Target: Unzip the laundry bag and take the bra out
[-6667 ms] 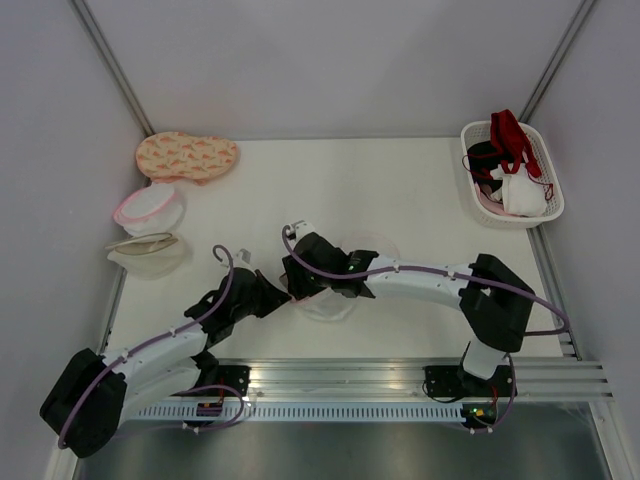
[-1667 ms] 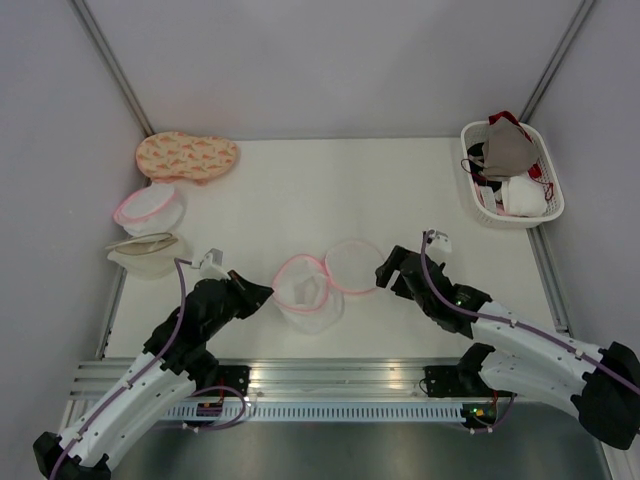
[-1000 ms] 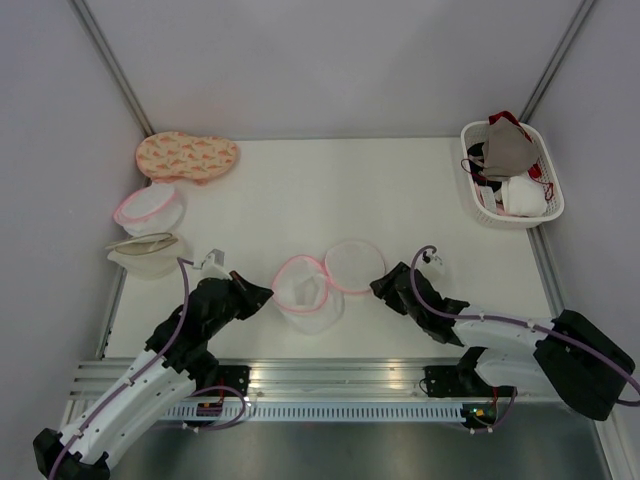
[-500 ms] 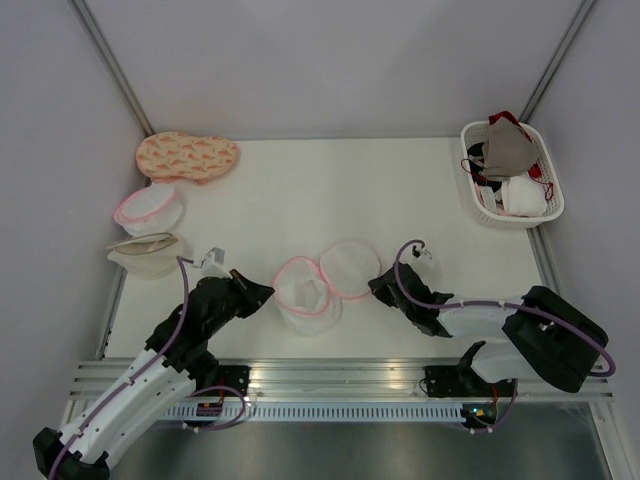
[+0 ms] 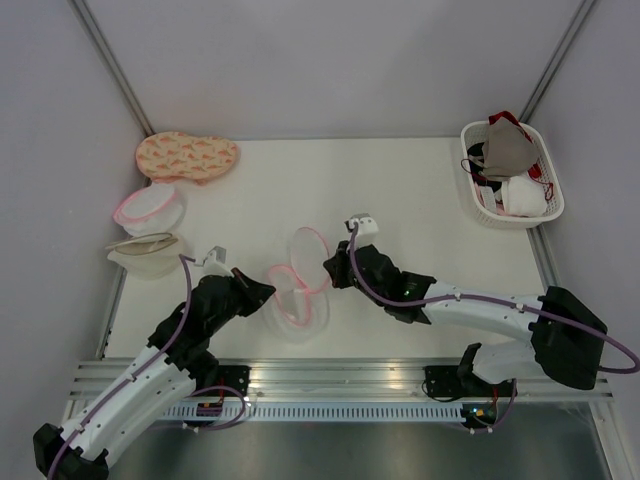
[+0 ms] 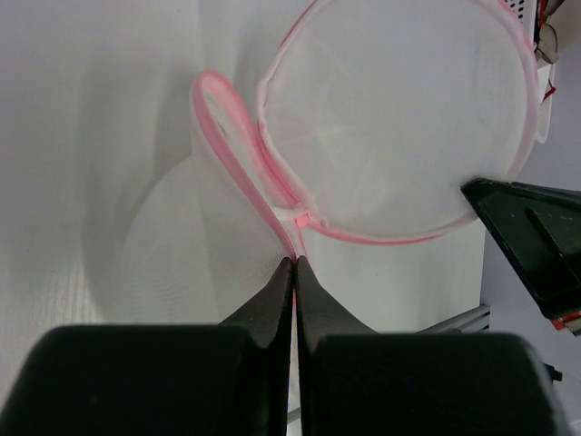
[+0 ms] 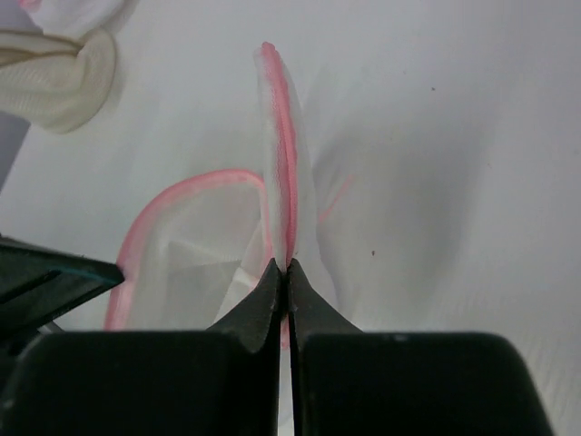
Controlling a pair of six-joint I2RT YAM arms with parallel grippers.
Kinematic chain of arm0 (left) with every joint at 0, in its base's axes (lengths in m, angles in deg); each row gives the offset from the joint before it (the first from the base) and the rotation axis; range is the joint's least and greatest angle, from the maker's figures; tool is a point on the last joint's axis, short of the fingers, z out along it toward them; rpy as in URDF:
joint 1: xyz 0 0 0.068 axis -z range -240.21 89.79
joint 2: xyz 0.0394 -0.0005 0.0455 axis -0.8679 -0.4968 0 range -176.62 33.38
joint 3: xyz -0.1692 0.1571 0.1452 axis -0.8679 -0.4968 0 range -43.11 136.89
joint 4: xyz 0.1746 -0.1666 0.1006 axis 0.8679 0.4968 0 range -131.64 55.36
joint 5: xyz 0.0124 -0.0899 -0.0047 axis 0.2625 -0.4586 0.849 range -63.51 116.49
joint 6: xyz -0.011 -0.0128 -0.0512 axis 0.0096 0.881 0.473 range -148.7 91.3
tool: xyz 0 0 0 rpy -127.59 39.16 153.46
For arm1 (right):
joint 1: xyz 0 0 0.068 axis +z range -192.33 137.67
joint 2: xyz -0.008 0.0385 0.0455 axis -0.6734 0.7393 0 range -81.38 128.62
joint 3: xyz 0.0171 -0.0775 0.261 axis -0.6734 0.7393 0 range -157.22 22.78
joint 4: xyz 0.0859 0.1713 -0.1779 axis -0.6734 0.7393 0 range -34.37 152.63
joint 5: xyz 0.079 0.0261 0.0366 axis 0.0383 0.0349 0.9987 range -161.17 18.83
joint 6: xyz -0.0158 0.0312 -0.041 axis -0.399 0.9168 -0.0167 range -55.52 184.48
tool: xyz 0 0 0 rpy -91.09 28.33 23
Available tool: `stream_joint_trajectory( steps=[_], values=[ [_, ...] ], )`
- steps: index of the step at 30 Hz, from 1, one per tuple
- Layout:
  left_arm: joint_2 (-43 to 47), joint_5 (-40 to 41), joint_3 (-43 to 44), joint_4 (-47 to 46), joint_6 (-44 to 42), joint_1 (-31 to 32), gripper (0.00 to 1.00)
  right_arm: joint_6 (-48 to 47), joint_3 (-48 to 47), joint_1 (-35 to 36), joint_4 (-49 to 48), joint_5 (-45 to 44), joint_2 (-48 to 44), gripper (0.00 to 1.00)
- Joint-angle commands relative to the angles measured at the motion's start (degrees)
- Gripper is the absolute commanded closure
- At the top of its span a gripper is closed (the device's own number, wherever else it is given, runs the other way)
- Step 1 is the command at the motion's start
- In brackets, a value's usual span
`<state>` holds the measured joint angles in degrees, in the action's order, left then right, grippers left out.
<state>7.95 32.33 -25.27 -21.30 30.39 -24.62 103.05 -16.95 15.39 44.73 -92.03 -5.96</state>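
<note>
Half a second ago the lid (image 5: pixel 309 256) lay flat on the table (image 5: pixel 330 190), to the right of the bag (image 5: pixel 297 306), and the right gripper (image 5: pixel 331 268) sat at its far side. Now that gripper has moved left and tipped the lid up on edge above the bag's open mouth. Its jaws are closed on the pink rim, which the right wrist view shows running straight away from the fingertips (image 7: pixel 288 266). The left gripper (image 5: pixel 267 290) has not shifted. It is clamped shut on the rim at the bag's left side, across the mouth from where lid and base join (the left wrist view shows pink trim running in between the tips (image 6: pixel 295 263)).

The bra (image 5: pixel 508 149) is out of the bag already. It lies on top of the other garments in the basket (image 5: pixel 520 224) at the far right corner, well apart from both arms. The removal therefore looks done, and the lid swinging back over the base reads as tidying or re-closing, not as a step still owed.

The bag sits near the middle of the table's near half, between the two grippers, with its mouth facing up. From above the raised lid shows as a narrow ellipse whose long axis runs near to far, leaning slightly left. Its inner face is turned toward the left arm, which sees it almost as a full disc (image 6: pixel 399 136).
</note>
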Motion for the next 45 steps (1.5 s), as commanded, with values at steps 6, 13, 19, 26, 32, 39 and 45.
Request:
stream_joint_trajectory(
  steps=[6, 13, 19, 26, 32, 39, 45],
  values=[
    [0.0, 0.7, 2.4, -3.0, 1.1, 0.0, 0.98, -23.6, -14.7, 9.9, 16.6, -1.5, 8.8, 1.00],
    [1.5, 2.2, 3.0, -2.0, 1.6, 0.0, 0.98, -28.2, -21.6, 17.6, 24.4, -9.9, 14.6, 1.00],
    [6.8, 7.2, 3.9, 2.1, 3.8, 0.0, 0.54, -29.5, -22.3, 19.2, 26.0, -12.2, 14.8, 1.00],
    [12.4, 9.8, 2.8, 3.7, 5.5, 0.0, 0.00, -31.3, -22.4, 19.3, 25.1, -11.4, 13.8, 1.00],
    [12.0, 9.0, 2.2, 4.2, 6.6, 0.0, 0.00, -34.3, -22.8, 20.4, 23.6, -7.4, 12.9, 1.00],
    [13.3, 10.2, 2.8, 6.8, 7.3, 0.0, 0.01, -37.2, -24.0, 23.0, 24.0, 2.5, 9.6, 0.79],
    [13.6, 10.3, 4.0, 9.5, 7.5, 0.0, 0.00, -35.9, -24.3, 23.3, 25.3, 11.0, 4.7, 0.27]
  ],
)
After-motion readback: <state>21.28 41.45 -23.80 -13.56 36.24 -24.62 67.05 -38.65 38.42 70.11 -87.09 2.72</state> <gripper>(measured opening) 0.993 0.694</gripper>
